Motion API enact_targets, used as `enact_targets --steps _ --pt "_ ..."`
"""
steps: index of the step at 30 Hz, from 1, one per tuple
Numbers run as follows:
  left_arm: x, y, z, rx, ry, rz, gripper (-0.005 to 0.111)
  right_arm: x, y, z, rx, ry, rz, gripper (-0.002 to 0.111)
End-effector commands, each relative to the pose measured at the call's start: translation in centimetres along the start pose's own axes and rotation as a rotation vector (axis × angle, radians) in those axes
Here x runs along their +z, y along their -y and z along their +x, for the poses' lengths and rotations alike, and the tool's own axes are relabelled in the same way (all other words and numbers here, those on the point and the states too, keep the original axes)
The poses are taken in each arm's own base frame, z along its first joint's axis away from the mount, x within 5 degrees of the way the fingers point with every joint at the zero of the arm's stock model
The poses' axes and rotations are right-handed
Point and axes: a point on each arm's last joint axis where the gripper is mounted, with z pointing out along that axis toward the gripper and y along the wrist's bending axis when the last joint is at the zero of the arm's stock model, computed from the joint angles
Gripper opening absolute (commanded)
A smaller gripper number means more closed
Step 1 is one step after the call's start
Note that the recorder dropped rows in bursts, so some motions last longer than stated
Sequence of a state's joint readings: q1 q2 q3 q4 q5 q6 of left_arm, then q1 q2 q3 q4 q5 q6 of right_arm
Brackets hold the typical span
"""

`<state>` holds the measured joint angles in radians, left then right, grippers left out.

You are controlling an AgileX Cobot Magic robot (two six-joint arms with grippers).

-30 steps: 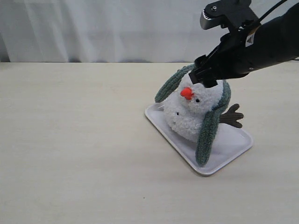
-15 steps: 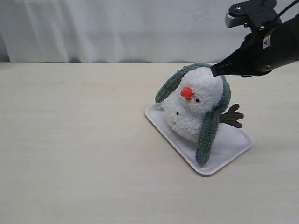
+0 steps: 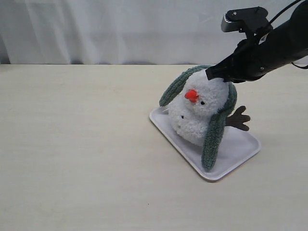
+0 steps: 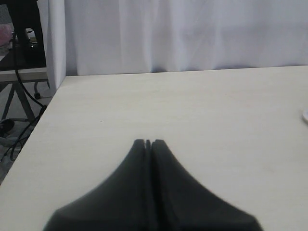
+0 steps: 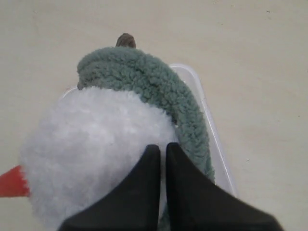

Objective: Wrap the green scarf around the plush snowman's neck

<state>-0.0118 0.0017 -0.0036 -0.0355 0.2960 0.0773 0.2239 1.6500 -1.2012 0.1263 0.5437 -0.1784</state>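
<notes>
The plush snowman [image 3: 192, 115] leans on a white tray [image 3: 238, 150], its orange nose [image 3: 192, 95] facing left. The green scarf [image 3: 215, 132] lies over the top and back of its head, not in the neck crease, with one end hanging at each side. My right gripper [image 3: 211, 74] is shut and holds nothing, its tip at the top of the head next to the scarf. The right wrist view shows the shut gripper [image 5: 162, 147] over the white head [image 5: 91, 139], with the scarf [image 5: 154, 89] arching beyond. My left gripper [image 4: 148, 142] is shut and empty over bare table.
A brown twig arm [image 3: 239, 119] sticks out to the right over the tray. The tray rim [image 5: 211, 120] shows beside the scarf. A white curtain [image 3: 120, 29] closes off the back of the table, and the table's edge [image 4: 48, 103] is near my left gripper.
My right gripper pulled up and to the right off the snowman's head, then came back down and left to the head's top and closed. The scarf and snowman stayed put.
</notes>
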Motion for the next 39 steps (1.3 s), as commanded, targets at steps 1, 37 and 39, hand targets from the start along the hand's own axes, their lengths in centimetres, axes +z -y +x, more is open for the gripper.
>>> enact_targets --steps 1,37,39 --pt "0.0 0.0 0.0 -0.006 0.009 -0.005 0.0 0.7 0.5 -0.4 0.007 0.036 0.02 0.004" --pt "0.0 0.0 0.0 -0.005 0.009 -0.006 0.0 3.0 1.3 0.6 -0.036 -0.054 0.057 0.014" --pt "0.0 0.0 0.0 -0.007 0.009 -0.005 0.0 2.1 1.2 0.2 -0.036 -0.068 0.054 0.026"
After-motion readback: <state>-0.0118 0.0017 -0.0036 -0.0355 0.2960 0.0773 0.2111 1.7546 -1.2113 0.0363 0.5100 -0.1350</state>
